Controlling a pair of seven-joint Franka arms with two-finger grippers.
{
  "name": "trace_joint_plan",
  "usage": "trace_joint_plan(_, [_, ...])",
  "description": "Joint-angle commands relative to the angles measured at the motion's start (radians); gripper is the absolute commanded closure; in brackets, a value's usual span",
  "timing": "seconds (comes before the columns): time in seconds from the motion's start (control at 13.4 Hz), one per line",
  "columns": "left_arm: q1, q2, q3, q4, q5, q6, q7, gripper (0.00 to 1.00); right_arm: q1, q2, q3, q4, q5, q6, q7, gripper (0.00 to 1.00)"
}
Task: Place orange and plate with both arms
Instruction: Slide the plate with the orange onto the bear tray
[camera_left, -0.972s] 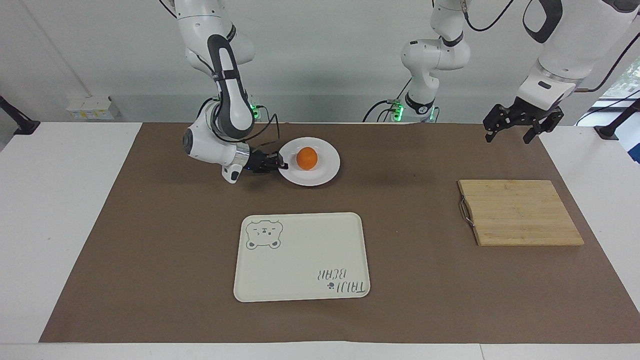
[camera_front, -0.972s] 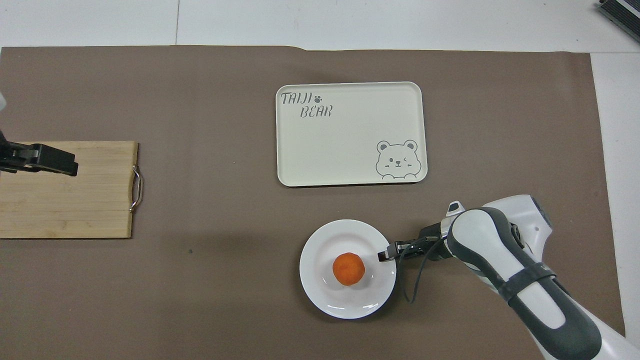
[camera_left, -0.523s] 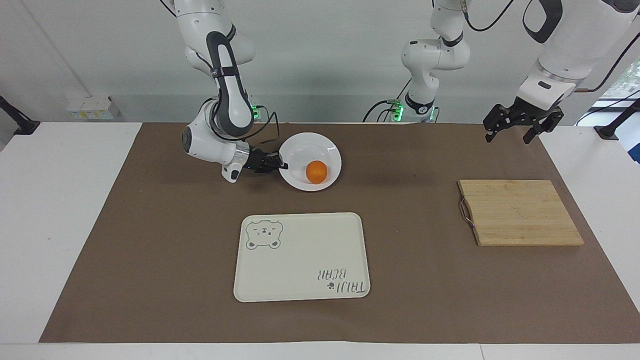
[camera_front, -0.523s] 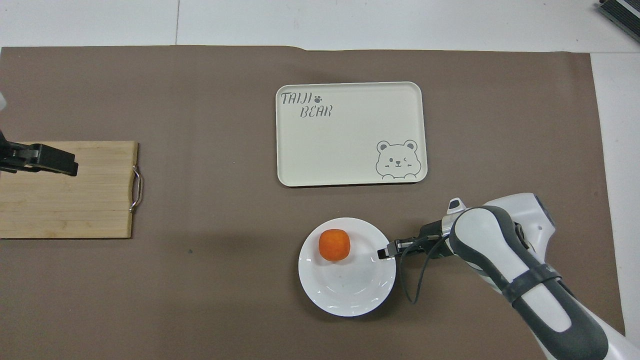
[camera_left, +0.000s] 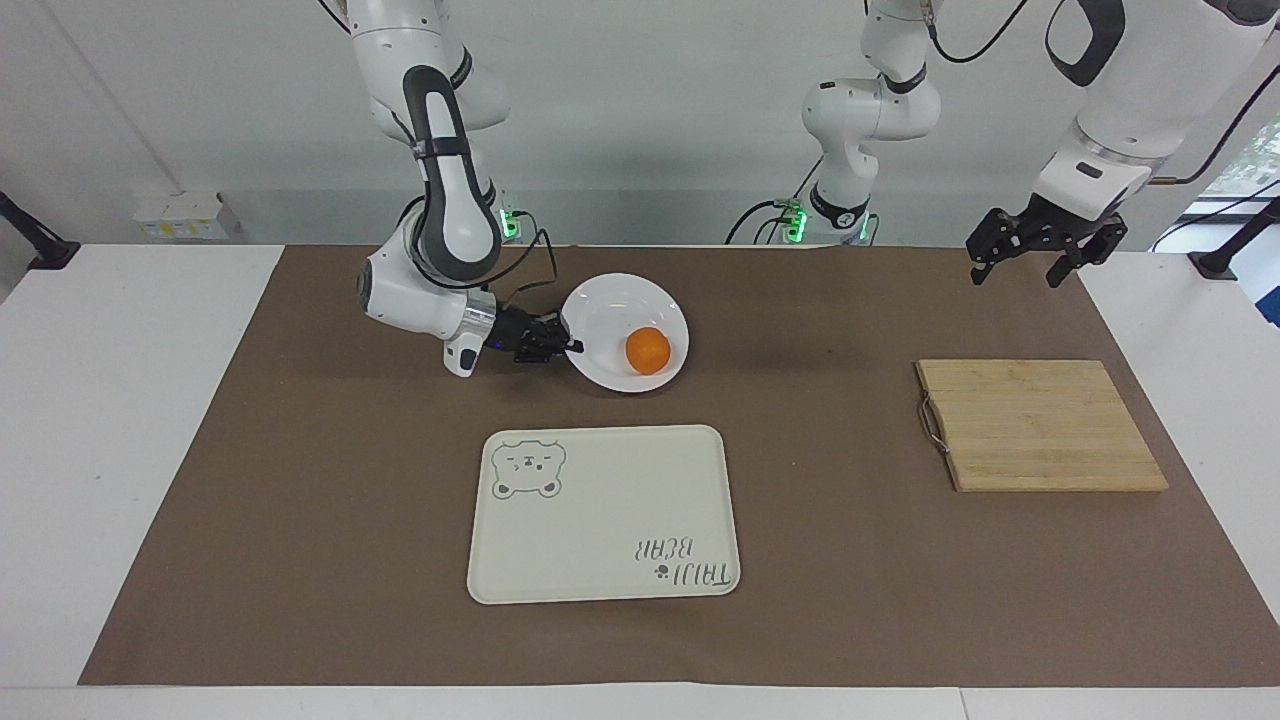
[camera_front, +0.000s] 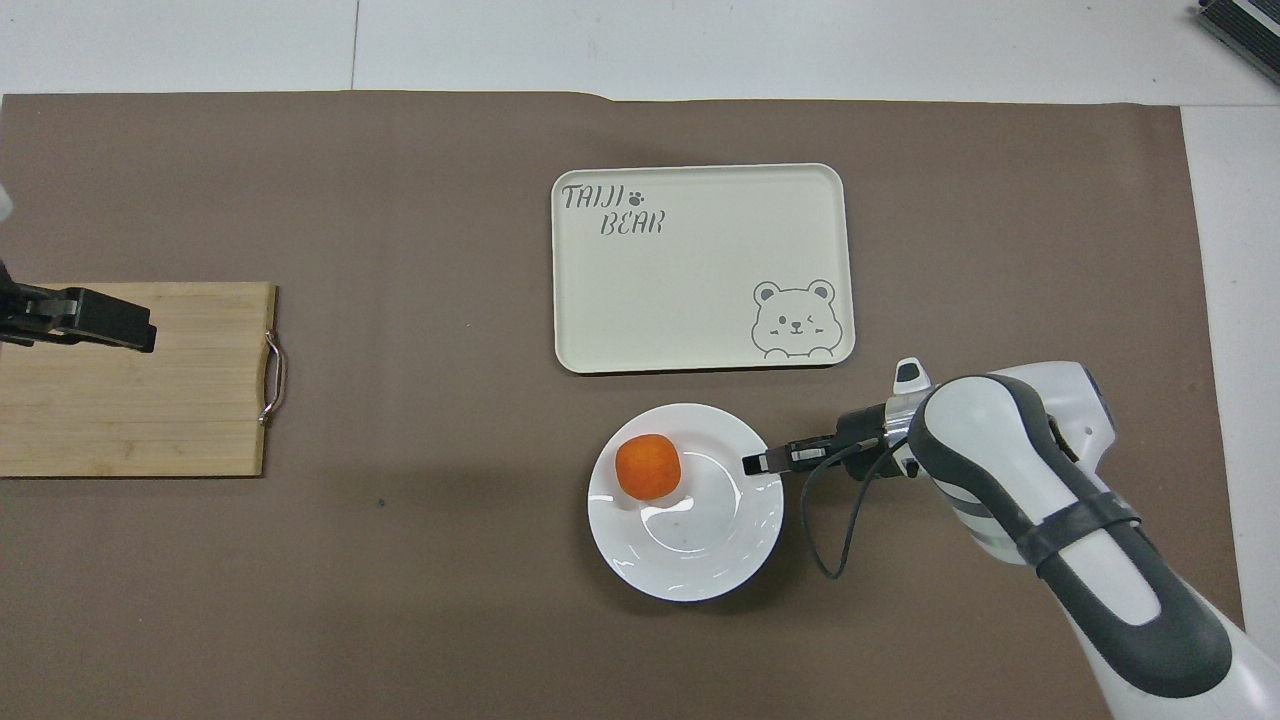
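Observation:
My right gripper (camera_left: 572, 347) (camera_front: 752, 462) is shut on the rim of the white plate (camera_left: 610, 300) (camera_front: 700, 560), which it holds tilted and lifted off the brown mat. The orange (camera_left: 648, 351) (camera_front: 649, 467) lies in the plate, rolled to the edge toward the tray. The plate hangs over the mat between the robots and the cream tray. My left gripper (camera_left: 1015, 268) (camera_front: 140, 335) hangs open and holding nothing, high over the end of the wooden board toward the left arm's base, where that arm waits.
A cream bear tray (camera_left: 603, 515) (camera_front: 703, 268) lies mid-table, just farther from the robots than the plate. A wooden cutting board (camera_left: 1040, 425) (camera_front: 130, 380) with a metal handle lies toward the left arm's end. Two small arm bases with green lights (camera_left: 795, 222) stand at the robots' edge.
The right gripper has lifted and tilted the plate and carried it toward the tray. The orange rolled from the plate's middle to the tray-side edge. The left arm stayed still.

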Motion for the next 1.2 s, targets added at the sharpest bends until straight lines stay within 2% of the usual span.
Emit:
trace_joint_plan(0.0, [0.008, 0.001, -0.006, 0.006, 0.013, -0.015, 0.009, 0.0, -0.03, 0.057, 0.005, 0.107, 0.079, -0.044, -0.045, 1.0])
trace_joint_plan(0.37, [0.008, 0.001, -0.006, 0.006, 0.013, -0.015, 0.009, 0.0, -0.037, 0.152, 0.004, 0.304, 0.183, -0.035, 0.024, 1.0])
trace_joint_plan(0.6, [0.008, 0.001, -0.006, 0.006, 0.013, -0.015, 0.009, 0.0, -0.037, 0.216, 0.002, 0.431, 0.188, -0.018, 0.089, 1.0])
trace_joint_plan(1.12, [0.008, 0.001, -0.006, 0.006, 0.013, -0.015, 0.009, 0.0, -0.064, 0.481, 0.001, 0.741, 0.175, 0.061, 0.169, 1.0])
